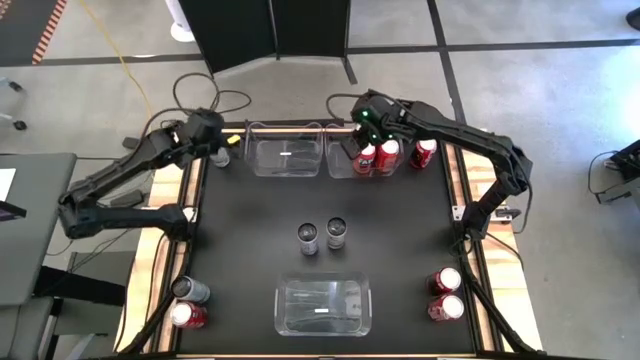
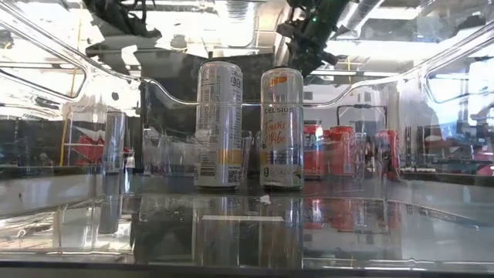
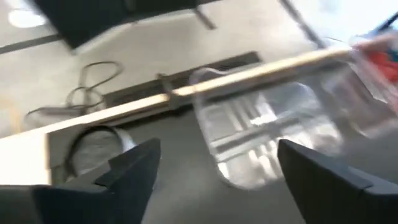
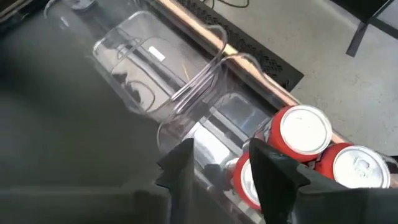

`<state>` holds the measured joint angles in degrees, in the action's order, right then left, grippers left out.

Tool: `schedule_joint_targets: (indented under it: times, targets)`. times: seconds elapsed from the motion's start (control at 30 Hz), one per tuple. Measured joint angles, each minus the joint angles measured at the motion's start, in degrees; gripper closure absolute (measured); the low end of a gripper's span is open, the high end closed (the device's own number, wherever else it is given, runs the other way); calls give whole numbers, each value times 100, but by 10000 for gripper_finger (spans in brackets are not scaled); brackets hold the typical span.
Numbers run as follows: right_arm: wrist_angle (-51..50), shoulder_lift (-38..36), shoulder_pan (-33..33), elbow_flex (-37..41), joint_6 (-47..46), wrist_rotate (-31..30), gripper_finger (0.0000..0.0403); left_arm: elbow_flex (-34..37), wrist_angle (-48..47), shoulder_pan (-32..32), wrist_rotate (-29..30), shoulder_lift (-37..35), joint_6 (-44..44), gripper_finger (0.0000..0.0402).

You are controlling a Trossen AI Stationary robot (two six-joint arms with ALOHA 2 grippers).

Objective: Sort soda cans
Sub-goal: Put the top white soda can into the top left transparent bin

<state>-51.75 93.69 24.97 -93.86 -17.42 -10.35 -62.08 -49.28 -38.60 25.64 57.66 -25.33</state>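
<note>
The left gripper (image 1: 222,150) sits at the table's (image 1: 250,210) far left edge, fingers spread wide; a silver can (image 3: 99,152) beneath it is blurred and half hidden. The right gripper (image 4: 217,171) hangs over the right far bin (image 1: 345,145), jaws parted with no can between them. Two red cans (image 1: 388,153) stand beside it, another (image 1: 426,152) just outside. Two silver cans (image 1: 322,236) stand mid-table on matte black. Near the corners are pairs (image 1: 188,303) (image 1: 446,293). A clear glossy near bin (image 1: 322,306) distorts the low view, with grey floor beyond.
</note>
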Motion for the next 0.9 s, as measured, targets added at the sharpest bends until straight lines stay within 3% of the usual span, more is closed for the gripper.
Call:
schedule_joint_targets:
  times: [0.23, 0.37, 0.9]
  targets:
    - [-203, 0, -104, 0, 37, 163, 165, 0, -668, -1345, -549, 638, -202, 11]
    - [-203, 2, -94, 0, 43, 166, 149, -15, -602, -1367, -454, 915, 58, 3]
    - [-437, 2, -18, 2, 130, 190, 147, -13, -239, -1352, 308, 1266, -909, 3]
